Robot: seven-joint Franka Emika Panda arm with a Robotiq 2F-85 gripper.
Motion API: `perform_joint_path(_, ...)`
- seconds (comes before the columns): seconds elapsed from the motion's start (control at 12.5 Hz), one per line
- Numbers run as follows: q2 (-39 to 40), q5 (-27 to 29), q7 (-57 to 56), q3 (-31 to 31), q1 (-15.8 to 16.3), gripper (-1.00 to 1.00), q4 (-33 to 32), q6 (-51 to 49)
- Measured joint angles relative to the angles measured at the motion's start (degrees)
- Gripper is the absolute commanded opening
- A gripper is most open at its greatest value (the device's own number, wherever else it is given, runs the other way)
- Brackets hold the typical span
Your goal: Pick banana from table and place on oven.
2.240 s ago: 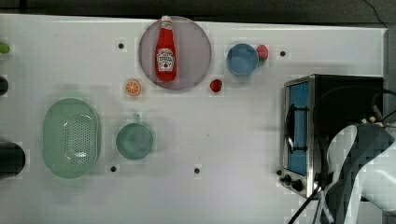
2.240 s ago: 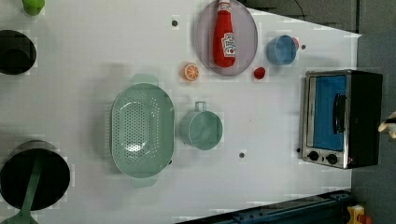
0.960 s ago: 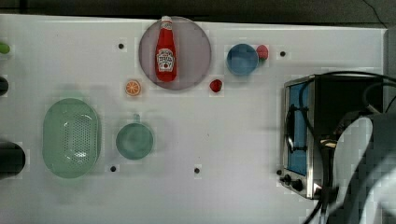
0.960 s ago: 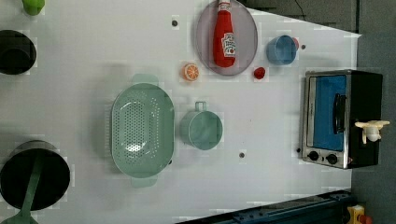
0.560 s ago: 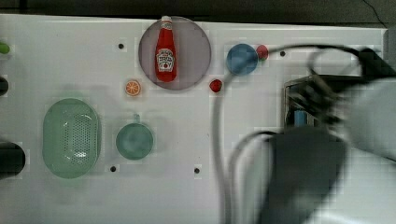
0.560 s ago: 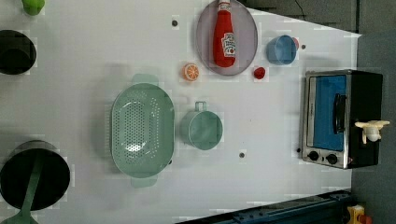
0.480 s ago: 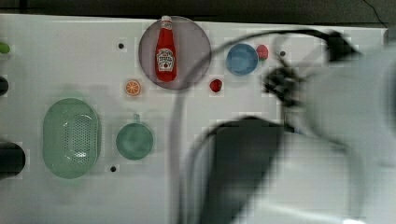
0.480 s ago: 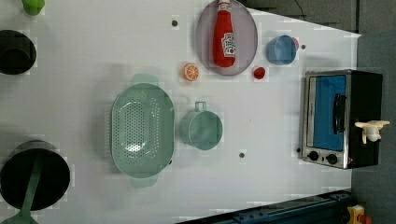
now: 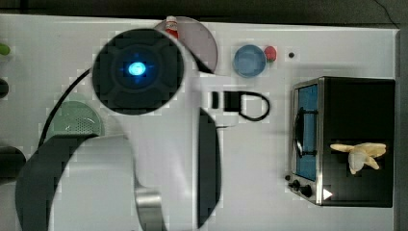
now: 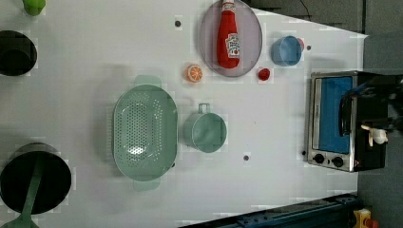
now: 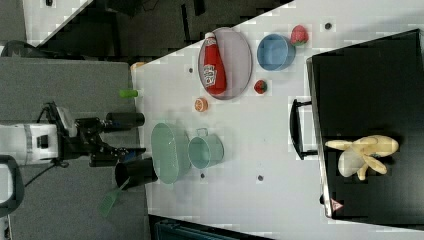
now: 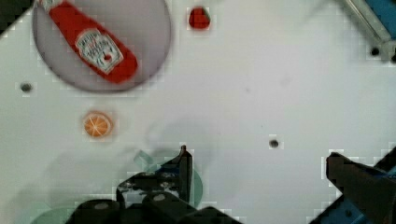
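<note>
The banana (image 9: 360, 154) lies on the oven (image 9: 356, 110)'s black top, near its knob end. It looks light and soft, with floppy peel flaps, best pinched across its thicker middle. The hand (image 12: 261, 172) hangs open and empty above the counter (image 12: 261, 70).

- Banana (image 11: 362, 155): 1
- Oven (image 11: 370, 130): 1
- Ketchup bottle (image 10: 228, 40): 1, on 1 plate (image 10: 252, 52)
- Blue bowl (image 10: 285, 51): 1
- Strawberries (image 11: 299, 35): 2, possibly
- Orange slice (image 10: 193, 73): 1
- Green colander (image 10: 144, 131): 1
- Green pot (image 10: 207, 131): 1
</note>
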Motion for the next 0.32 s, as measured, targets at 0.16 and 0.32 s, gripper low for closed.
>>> perform_joint_path(0.16, -1.0, -0.5, 1.0, -0.9, 0.2, 1.0, -1.9, -0.4)
perform_joint_path(0.32, -3.6, 0.1, 1.8, -3.6, -1.0, 1.0, -3.7, -0.8)
